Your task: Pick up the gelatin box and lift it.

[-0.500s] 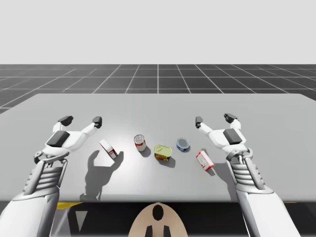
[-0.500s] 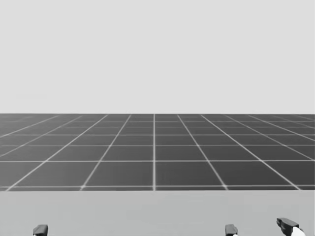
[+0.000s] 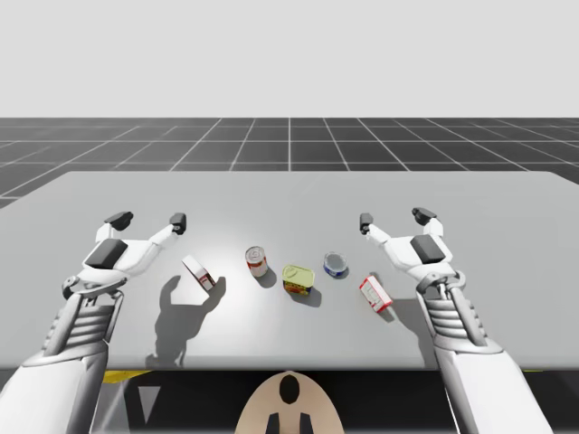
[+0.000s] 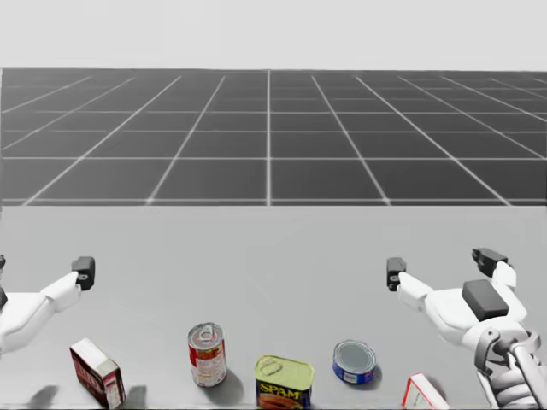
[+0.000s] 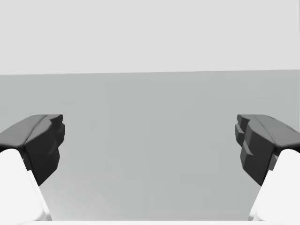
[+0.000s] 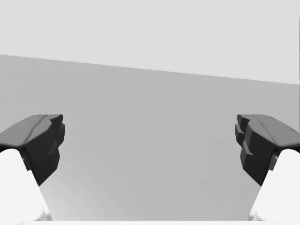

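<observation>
head's tipped down, and that's the whole change. where the head view had mostly wall and floor grid, it now takes in more of the table (image 4: 273, 256) and the row of goods, while both arms sit as they were in the high view. so the looking is done and the reaching hasn't begun.

left gripper (image 3: 148, 220) hovers spread wide with nothing between its fingers, bare tabletop ahead in its wrist view. right gripper (image 3: 393, 218), same story: fingers well apart, holding nothing.

now the target. two small boxes are out there. the brighter red-and-white one i take for the gelatin box (image 3: 375, 293), lying at the right end of the row, just beside my right wrist and nearer me than that gripper's fingertips. the darker red box (image 3: 199, 271) lies at the left end, near my left arm. between them stand an upright red-labelled can (image 3: 257, 261), a yellow-topped rectangular tin (image 3: 296, 278) and a flat blue can (image 3: 336, 264).

right arm looks the one for the job. it'll need to draw back and come down over the box, minding the blue can close by.
</observation>
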